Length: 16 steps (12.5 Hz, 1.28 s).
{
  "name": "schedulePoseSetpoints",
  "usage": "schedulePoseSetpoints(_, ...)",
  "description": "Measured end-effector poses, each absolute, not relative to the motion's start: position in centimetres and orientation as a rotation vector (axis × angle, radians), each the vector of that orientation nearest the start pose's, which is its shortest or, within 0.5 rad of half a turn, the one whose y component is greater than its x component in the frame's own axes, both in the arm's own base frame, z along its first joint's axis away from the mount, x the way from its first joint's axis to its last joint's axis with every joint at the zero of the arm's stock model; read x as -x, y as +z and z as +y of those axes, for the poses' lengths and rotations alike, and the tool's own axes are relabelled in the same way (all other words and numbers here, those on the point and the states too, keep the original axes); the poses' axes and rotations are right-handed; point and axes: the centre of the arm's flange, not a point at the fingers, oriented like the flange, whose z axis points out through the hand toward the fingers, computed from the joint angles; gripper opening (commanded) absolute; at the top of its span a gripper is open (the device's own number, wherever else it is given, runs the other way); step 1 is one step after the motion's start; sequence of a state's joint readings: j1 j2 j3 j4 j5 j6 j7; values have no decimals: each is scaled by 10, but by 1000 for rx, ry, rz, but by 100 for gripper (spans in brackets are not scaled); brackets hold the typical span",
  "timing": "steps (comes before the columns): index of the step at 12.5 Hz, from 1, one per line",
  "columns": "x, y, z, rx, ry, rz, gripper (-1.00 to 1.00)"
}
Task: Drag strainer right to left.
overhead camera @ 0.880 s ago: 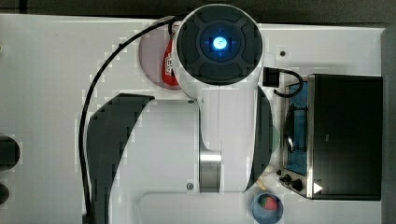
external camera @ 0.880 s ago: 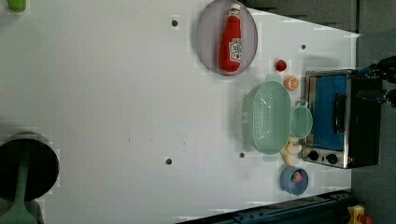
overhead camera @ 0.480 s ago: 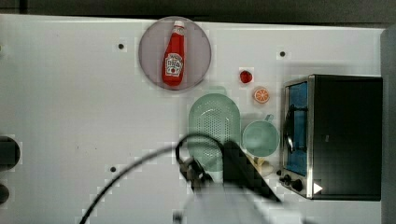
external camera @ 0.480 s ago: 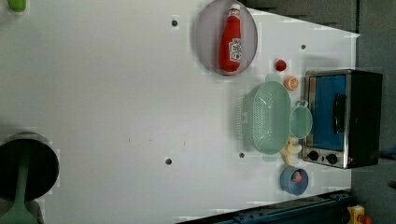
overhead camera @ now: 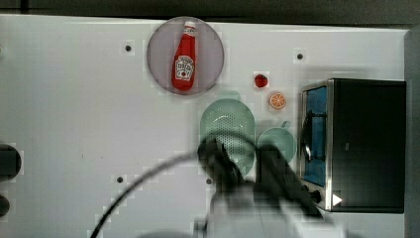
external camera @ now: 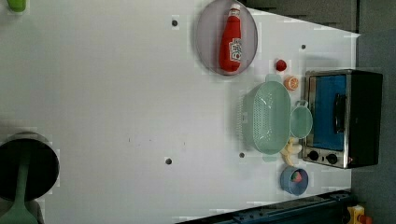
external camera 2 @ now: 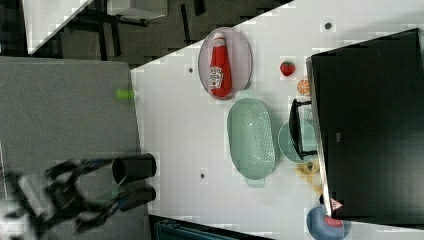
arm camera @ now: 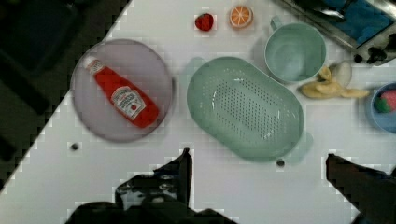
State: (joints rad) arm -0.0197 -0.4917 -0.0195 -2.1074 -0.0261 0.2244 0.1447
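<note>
A: Strainer (arm camera: 245,107) first — where's the tool (arm camera: 257,161)?
B: Above it in the wrist view, fingers (arm camera: 180,170) spread wide, nothing between them. One dark finger sits near the plate side, the other well off past the strainer's far end. Not touching the strainer.
A: And from the top view?
B: The arm (overhead camera: 247,198) shows as a dark blur coming in from the top view's bottom edge, covering the strainer's (overhead camera: 228,124) lower part.
A: Strainer's spot?
B: Flat on the white worktop (external camera: 116,93), right way up, beside the cup (external camera: 301,122); I can't tell if they touch. The toaster oven (external camera: 343,116) stands just past the cup.
A: Neighbours?
B: Plate (external camera: 205,42) with a ketchup bottle (external camera: 232,44) lying on it, near one end of the strainer. Strawberry (external camera: 280,65) and orange slice (external camera: 292,82) close by. Banana (external camera: 290,151) and a blue bowl (external camera: 294,180) near the other end.
</note>
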Motion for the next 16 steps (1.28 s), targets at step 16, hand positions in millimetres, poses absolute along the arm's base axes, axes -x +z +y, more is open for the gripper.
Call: schedulePoseSetpoints(16, -509, 197, 12, 2448, 34, 2004, 100)
